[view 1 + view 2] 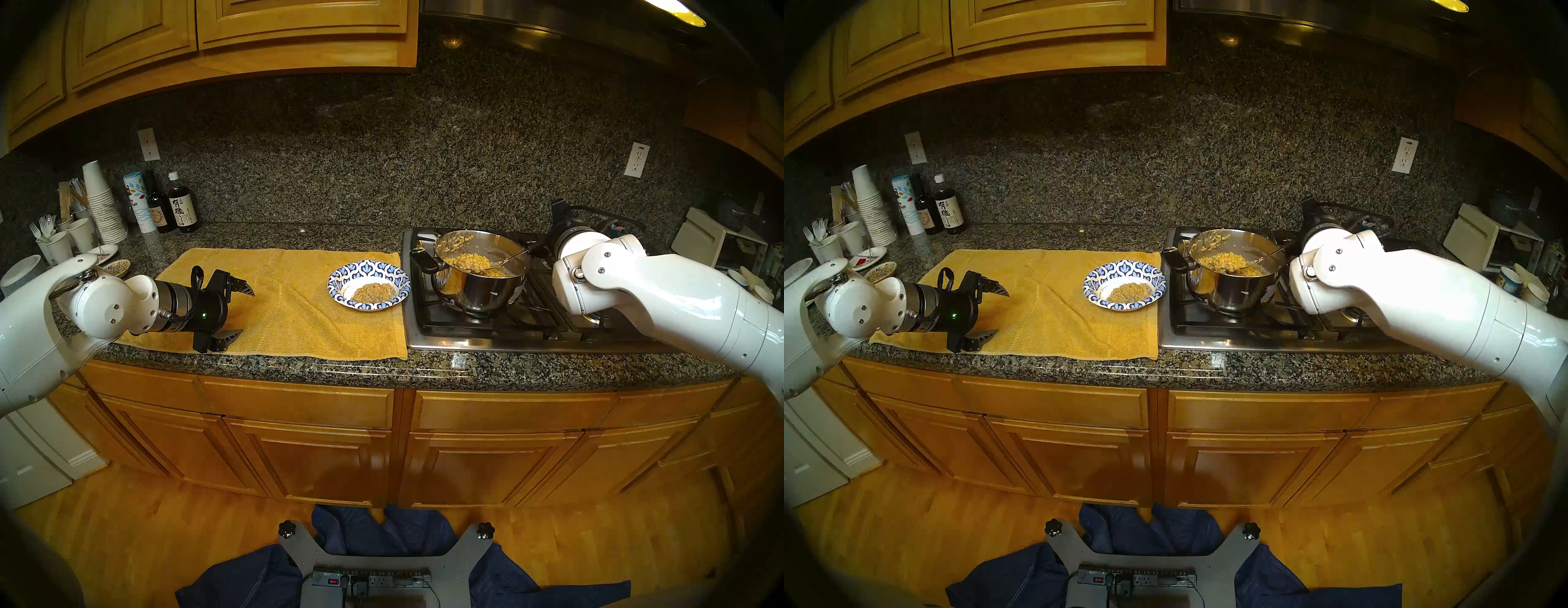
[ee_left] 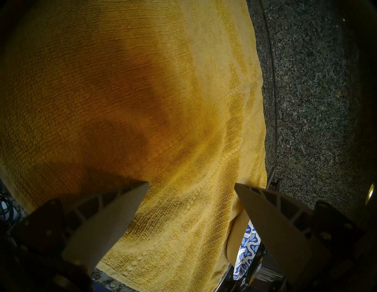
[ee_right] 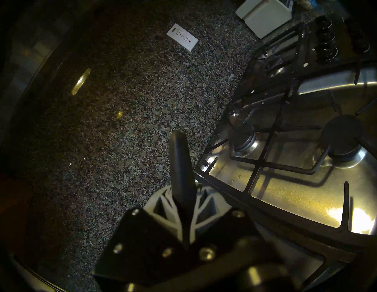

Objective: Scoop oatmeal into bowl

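The blue-and-white patterned bowl [image 1: 369, 283] sits on a yellow towel and holds a small mound of oatmeal [image 1: 374, 293]. More oatmeal [image 1: 466, 259] lies in the steel pot [image 1: 481, 288] on the stove. A metal spoon [image 1: 494, 271] heaped with oatmeal hovers inside the pot near its middle. My right gripper [image 3: 184, 195] is shut on the spoon's black handle [image 3: 180, 159], just right of the pot. My left gripper [image 1: 244, 313] hangs open and empty over the towel's left part, well left of the bowl [image 2: 245, 254].
The pot stands on the left front grate of a steel gas stove [image 1: 530, 327]. The yellow towel [image 1: 288, 305] covers the granite counter. Bottles [image 1: 182, 210], stacked paper cups [image 1: 102, 204] and small plates [image 1: 114, 267] crowd the back left. A white appliance [image 1: 704, 242] stands far right.
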### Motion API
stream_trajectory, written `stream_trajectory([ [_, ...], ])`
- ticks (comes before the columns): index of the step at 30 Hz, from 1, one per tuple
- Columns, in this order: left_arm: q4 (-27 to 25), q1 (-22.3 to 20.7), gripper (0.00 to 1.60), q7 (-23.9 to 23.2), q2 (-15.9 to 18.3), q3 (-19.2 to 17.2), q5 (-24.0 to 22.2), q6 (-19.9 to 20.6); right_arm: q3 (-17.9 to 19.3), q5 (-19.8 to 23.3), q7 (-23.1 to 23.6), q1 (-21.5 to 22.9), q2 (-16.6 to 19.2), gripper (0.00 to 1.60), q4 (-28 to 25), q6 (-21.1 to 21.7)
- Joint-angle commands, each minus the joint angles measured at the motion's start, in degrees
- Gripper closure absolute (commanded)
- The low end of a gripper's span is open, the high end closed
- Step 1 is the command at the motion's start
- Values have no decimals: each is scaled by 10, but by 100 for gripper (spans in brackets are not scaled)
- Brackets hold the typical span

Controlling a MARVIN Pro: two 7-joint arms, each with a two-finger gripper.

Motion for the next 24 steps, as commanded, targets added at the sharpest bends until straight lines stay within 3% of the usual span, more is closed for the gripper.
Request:
stream_trajectory([
  [1,1,-1,0,0,-1,-1,1,0,25,-11,0,35,6,160,-4,-1],
  [14,1,-1,0,0,-1,-1,1,0,36,7,-2,45,-10,160,-5,-8],
  [24,1,-1,0,0,-1,-1,1,0,42,12,-5,55,13,160,-27,-9],
])
